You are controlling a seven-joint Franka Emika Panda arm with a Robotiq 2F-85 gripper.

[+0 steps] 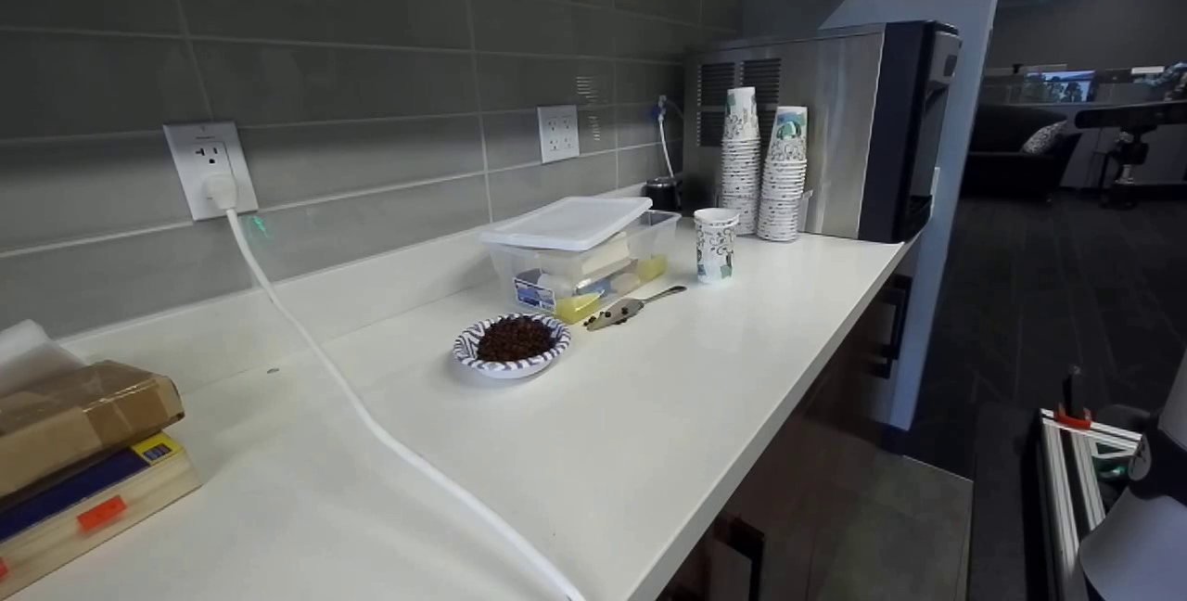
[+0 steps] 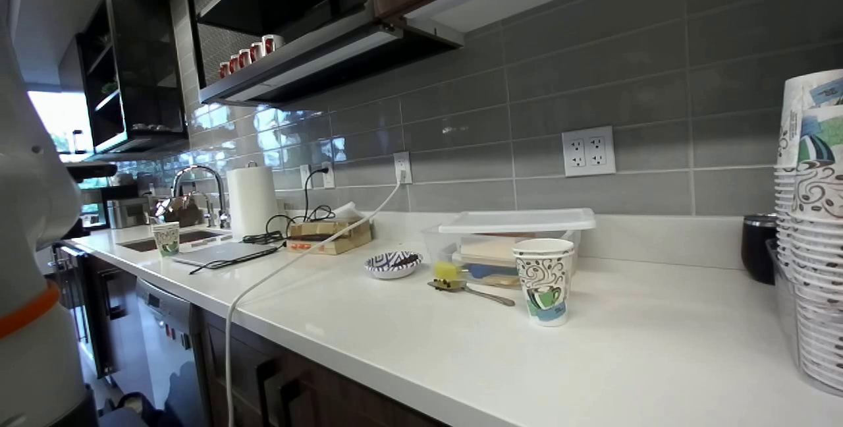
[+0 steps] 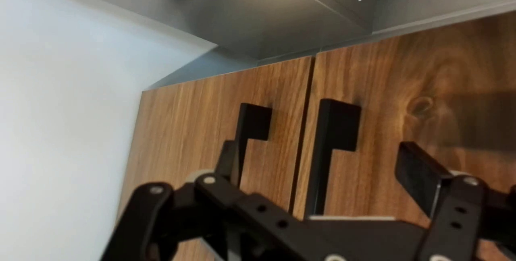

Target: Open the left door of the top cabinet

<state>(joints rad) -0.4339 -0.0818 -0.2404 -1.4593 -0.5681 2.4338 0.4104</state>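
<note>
Hand point(image 3: 318, 156) spread wide before the top cabinet point(image 3: 371, 172), its doors point(image 3: 189, 126) closed

One black handle point(image 3: 334, 128) shows between the fingers point(image 3: 419, 176), a second handle point(image 3: 252, 120) crowds a fingertip point(image 3: 226, 155), and a pale panel point(image 3: 72, 112) borders one side; in an exterior view, paper cups point(image 1: 740, 179) and a stainless-steel appliance point(image 1: 844, 128) stand on the tabletop point(image 1: 668, 415) beneath

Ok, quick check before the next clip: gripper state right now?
Gripper: open, jaws spread wide, holding nothing; in the wrist view a black handle shows between them, not clamped.
</note>
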